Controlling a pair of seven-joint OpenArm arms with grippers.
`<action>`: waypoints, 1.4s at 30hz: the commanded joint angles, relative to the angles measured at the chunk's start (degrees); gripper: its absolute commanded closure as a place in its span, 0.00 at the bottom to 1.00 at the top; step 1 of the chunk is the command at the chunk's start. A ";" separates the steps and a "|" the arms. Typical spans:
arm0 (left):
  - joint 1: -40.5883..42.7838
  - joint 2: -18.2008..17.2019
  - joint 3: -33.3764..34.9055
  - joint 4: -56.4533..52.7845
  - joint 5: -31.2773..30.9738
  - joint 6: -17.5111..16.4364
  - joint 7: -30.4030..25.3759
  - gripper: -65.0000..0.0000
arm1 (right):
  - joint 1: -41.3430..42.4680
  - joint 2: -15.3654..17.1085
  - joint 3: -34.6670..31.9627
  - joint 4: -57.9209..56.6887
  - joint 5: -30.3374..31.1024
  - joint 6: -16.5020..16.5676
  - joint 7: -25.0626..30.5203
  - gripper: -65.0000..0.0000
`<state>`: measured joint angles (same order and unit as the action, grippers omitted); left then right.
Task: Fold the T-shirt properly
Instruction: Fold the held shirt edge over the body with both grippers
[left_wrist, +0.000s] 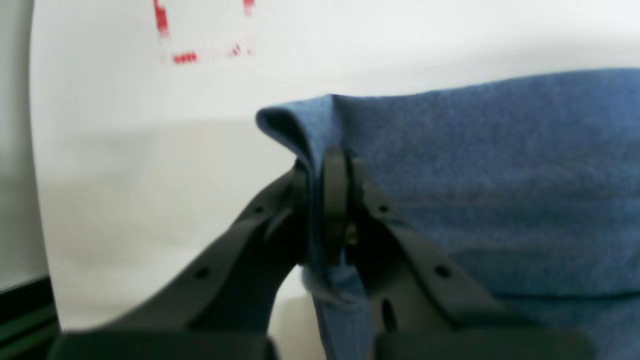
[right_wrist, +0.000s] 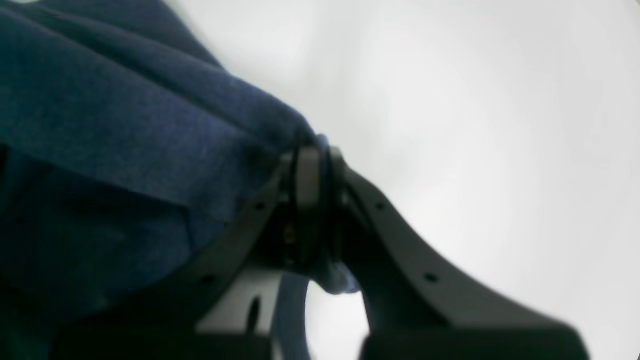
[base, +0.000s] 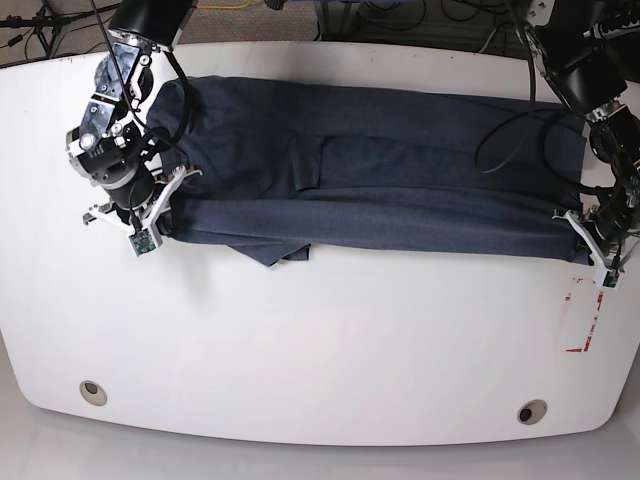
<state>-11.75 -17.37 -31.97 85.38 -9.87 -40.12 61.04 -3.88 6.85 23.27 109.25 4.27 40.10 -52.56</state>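
White table (base: 300, 340) bears T-shirt (base: 400, 190); cables (base: 400, 20) behind.

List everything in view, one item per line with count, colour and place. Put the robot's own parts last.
T-shirt: one, dark navy blue, spread in a long folded band across the far half of the table, both ends pinched by the grippers.
Table: one, white, rounded corners, filling most of the base view.
Red marks: a few, red, on the tabletop by the base view's right edge.
Round holes: two, grey-rimmed, near the table's front corners.
Cables: several, dark, on the floor behind the table.
Left gripper: one, black, at the base view's right, shut on the T-shirt's edge.
Right gripper: one, black, at the base view's left, shut on the T-shirt's other end.
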 joint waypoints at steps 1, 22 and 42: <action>0.28 -1.40 -1.75 2.75 0.15 0.12 -0.95 0.98 | -1.35 0.58 0.34 2.44 0.17 -0.10 1.17 1.00; 10.30 -1.49 -2.45 7.14 0.15 0.12 -0.95 0.98 | -9.18 0.40 0.16 4.73 0.25 -0.10 1.17 0.74; 10.56 -1.23 -2.45 7.14 0.24 0.12 -0.95 0.98 | 7.79 -8.30 -1.60 -8.64 -0.27 -0.10 1.35 0.24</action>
<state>-0.49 -17.50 -34.13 91.39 -9.28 -40.12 60.84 1.34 -0.67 22.83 102.78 3.81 40.01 -52.23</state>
